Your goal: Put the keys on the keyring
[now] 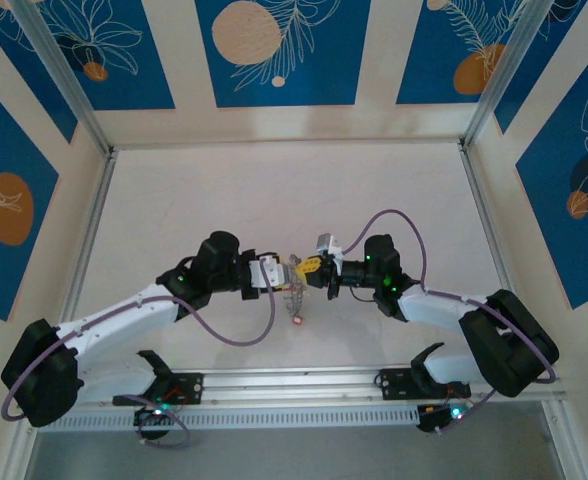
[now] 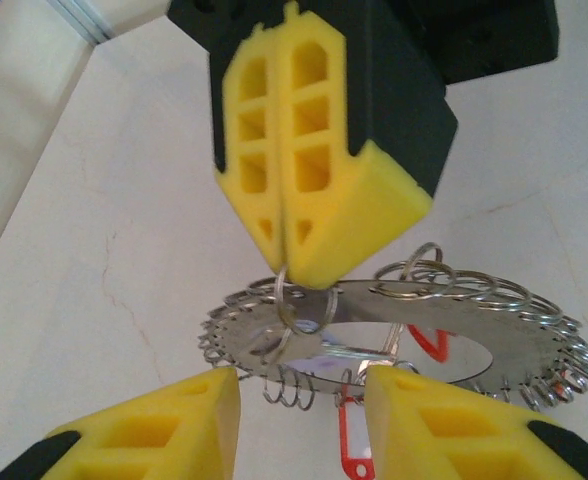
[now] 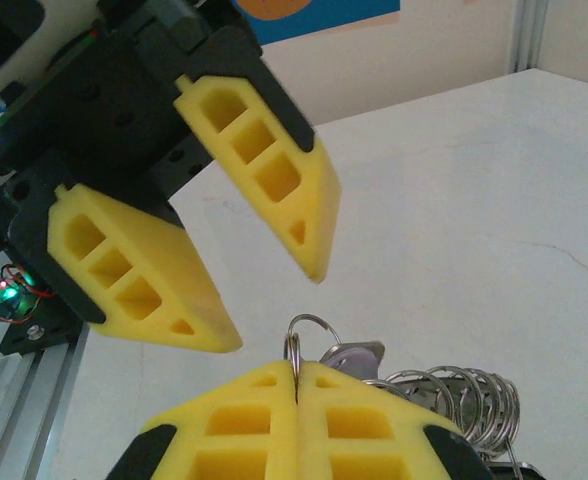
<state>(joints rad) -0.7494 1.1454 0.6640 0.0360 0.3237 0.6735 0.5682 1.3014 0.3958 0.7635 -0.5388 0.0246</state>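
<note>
Threading step, I judge: right pincer point(image 2: 292, 268) clenched on the keyring's point(image 2: 504, 350) edge loop, left pincer point(image 2: 302, 388) released beside it; next, regrip a key point(image 2: 349, 440).

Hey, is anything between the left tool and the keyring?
Nothing visible. The left tool, open, faces the keyring with bare air between. The right tool, shut on a wire loop at its edge, sits on the opposite side.

The keyring point(image 2: 494, 350), at the lower middle, is polished metal, bright as a mirror, edged with thin glossy wire loops. One of the keys point(image 2: 352, 452) carries glossy red plastic. The yellow fingers point(image 2: 314, 170) look matt and foam-like. The table point(image 2: 124, 250) is smooth and faintly veined.
</note>
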